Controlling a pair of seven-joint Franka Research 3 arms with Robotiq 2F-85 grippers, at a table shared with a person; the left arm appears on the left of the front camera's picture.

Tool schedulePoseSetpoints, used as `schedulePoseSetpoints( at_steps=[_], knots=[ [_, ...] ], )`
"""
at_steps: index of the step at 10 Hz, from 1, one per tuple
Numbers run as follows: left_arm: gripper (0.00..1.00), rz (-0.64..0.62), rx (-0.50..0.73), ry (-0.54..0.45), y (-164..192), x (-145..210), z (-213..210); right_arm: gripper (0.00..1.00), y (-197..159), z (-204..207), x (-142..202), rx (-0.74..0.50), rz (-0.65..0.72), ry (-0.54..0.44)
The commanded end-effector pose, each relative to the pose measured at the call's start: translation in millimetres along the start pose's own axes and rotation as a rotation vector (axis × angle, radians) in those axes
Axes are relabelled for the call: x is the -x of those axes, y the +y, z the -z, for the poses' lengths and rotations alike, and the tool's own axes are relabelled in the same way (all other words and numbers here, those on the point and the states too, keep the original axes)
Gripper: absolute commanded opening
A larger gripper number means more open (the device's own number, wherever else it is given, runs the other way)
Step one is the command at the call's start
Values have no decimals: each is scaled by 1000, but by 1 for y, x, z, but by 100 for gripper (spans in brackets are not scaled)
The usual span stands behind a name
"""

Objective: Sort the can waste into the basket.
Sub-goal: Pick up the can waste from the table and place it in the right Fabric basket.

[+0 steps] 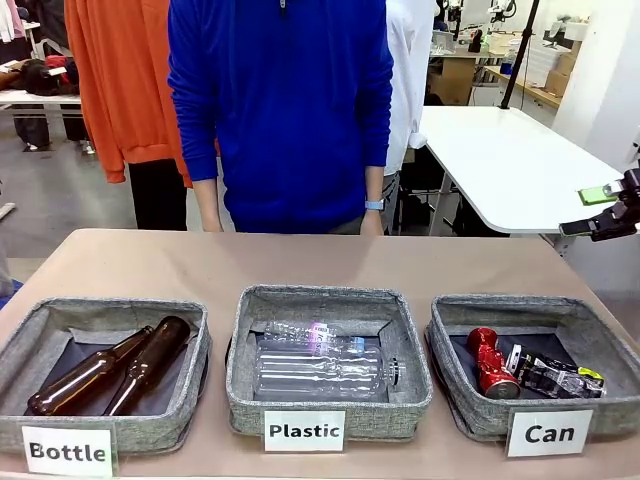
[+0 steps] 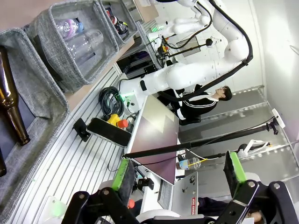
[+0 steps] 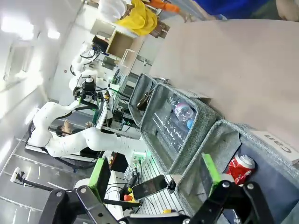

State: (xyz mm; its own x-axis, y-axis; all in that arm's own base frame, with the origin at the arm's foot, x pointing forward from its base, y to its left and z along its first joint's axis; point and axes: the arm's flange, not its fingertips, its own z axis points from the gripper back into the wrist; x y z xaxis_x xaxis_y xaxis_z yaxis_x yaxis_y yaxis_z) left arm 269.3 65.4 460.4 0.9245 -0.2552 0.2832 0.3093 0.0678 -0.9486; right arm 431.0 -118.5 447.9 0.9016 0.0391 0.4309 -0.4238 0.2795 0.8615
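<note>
The grey "Can" basket (image 1: pixel 455 345) stands at the table's front right. Two cans lie inside it: a crushed red can (image 1: pixel 490 364) and, to its right, a black can (image 1: pixel 552 377). My right gripper (image 1: pixel 592 212) hovers open and empty at the right edge, well above and behind that basket. In the right wrist view its fingers (image 3: pixel 155 171) are spread, with the red can (image 3: pixel 241 168) and the basket's wall (image 3: pixel 201 156) beyond them. My left gripper (image 2: pixel 180 172) is open and empty, off the table's side. The Can basket (image 2: pixel 122 14) is far from it.
A "Plastic" basket (image 1: pixel 245 340) with clear bottles stands in the middle. At the left, a "Bottle" basket (image 1: pixel 30 325) holds two brown bottles (image 1: pixel 90 375). A person in a blue sweater (image 1: pixel 285 110) stands at the far edge, hands down. Bare tabletop (image 1: pixel 300 260) lies behind the baskets.
</note>
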Motion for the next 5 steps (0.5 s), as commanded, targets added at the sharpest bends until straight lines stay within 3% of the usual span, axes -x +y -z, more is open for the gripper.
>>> schedulePoseSetpoints(
  at_steps=[1, 5],
  knots=[
    [100, 1, 9, 3, -3, 3, -1, 100, 3, -3, 0, -6, -18, 9],
    [100, 1, 9, 3, -3, 3, -1, 100, 3, -3, 0, -6, -18, 9]
  ],
)
